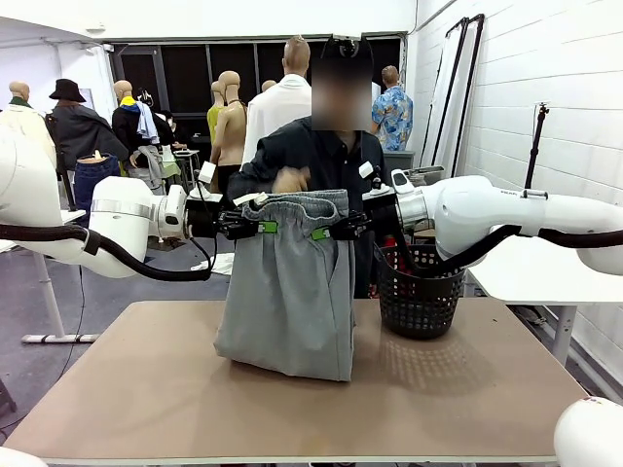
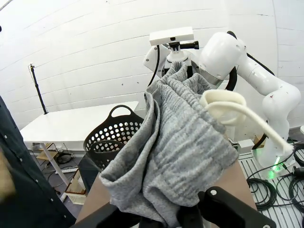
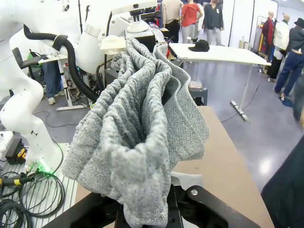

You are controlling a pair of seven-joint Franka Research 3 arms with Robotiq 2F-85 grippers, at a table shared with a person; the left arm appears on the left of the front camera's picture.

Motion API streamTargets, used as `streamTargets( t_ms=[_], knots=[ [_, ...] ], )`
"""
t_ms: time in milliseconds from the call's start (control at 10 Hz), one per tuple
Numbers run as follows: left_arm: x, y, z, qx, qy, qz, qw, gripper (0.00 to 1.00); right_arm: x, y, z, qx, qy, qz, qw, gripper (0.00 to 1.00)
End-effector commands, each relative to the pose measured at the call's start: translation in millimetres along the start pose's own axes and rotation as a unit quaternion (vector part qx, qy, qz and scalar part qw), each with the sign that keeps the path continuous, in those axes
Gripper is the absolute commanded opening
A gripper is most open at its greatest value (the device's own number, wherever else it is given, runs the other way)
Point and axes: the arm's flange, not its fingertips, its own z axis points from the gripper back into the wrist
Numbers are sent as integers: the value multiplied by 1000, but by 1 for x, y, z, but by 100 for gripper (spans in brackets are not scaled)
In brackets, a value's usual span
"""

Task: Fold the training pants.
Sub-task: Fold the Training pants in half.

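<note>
The left gripper (image 1: 265, 227) and right gripper (image 1: 321, 233) each clamped a waistband corner of the pants (image 1: 288, 297), which hung doubled with the fold resting on the table (image 1: 467, 389); lowering both evenly would likely keep edges aligned

Pants (image 1: 292, 292): light grey jersey, gathered elastic waistband.
Hanging upright by the waistband, stretched level between both sides; body bunched in vertical folds, lower end resting slack on the table, beside a basket.
</note>
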Motion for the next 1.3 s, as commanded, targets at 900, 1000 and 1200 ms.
streamTargets(
  t_ms=[900,1000,1200],
  knots=[
    [1,-1,2,-5,-4,0,1000,0,2,2,-2,2,-5,3,1000,0],
    [1,-1,2,-5,-4,0,1000,0,2,2,-2,2,-5,3,1000,0],
    [1,-1,2,-5,-4,0,1000,0,2,2,-2,2,-5,3,1000,0]
  ],
)
